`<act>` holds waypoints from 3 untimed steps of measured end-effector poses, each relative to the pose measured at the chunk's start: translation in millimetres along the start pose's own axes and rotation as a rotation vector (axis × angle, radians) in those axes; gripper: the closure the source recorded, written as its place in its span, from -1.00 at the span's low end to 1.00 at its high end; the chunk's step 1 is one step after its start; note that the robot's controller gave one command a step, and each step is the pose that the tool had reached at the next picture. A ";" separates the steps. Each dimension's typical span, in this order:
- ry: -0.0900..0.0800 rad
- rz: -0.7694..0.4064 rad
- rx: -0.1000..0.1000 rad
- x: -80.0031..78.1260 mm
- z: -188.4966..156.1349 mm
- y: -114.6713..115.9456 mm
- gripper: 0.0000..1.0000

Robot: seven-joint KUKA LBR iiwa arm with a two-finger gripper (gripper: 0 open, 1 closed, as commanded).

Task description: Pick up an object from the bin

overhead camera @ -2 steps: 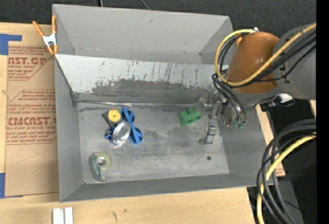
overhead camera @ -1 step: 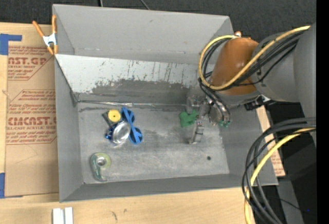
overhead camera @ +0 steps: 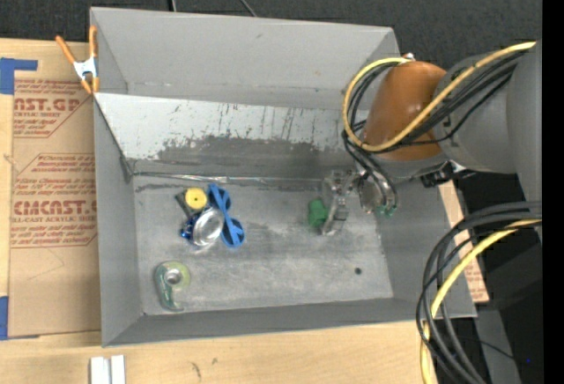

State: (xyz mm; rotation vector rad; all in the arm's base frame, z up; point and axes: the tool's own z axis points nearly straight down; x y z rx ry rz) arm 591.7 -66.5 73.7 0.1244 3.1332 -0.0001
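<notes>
Camera view: grey metal bin (overhead camera: pixel 247 56), arm in from the right, orange cover (overhead camera: pixel 401 109) and yellow-black cables (overhead camera: pixel 357 100) on the wrist. The gripper (overhead camera: pixel 348 202) is low over the right half of the floor, near the back wall. A small green thing (overhead camera: pixel 315 215), blocky and dark green, lies on the floor touching or just beside the gripper's left edge; can't tell which.

Gripper state: can't tell whether it is open, closed or gripping, as the metal parts blur together against the grey floor. Nothing is clearly held.

Progress, as a judgement: the approach looks done and the gripper is down at the green thing, but the grasp is not confirmed and the lift is not done. The green thing looks to sit on the floor, so the pick is still to do.

Other items lie well apart on the left. A yellow disc (overhead camera: pixel 194 198), a blue looped piece (overhead camera: pixel 227 219) and a shiny silver round thing (overhead camera: pixel 207 229) are bunched and touching. A pale greenish clear thing (overhead camera: pixel 172 281) sits alone near the front-left corner.

Hard to read:
- A second green spot (overhead camera: pixel 385 210) on the gripper's right side could be a robot part or a bin item.
- The wrist hides the bin's back-right corner.
- There is a dark speck (overhead camera: pixel 358 269) on the floor, kind unknown.
</notes>
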 end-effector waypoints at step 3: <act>-0.004 -0.372 0.000 7.2 -141.6 26.4 1.00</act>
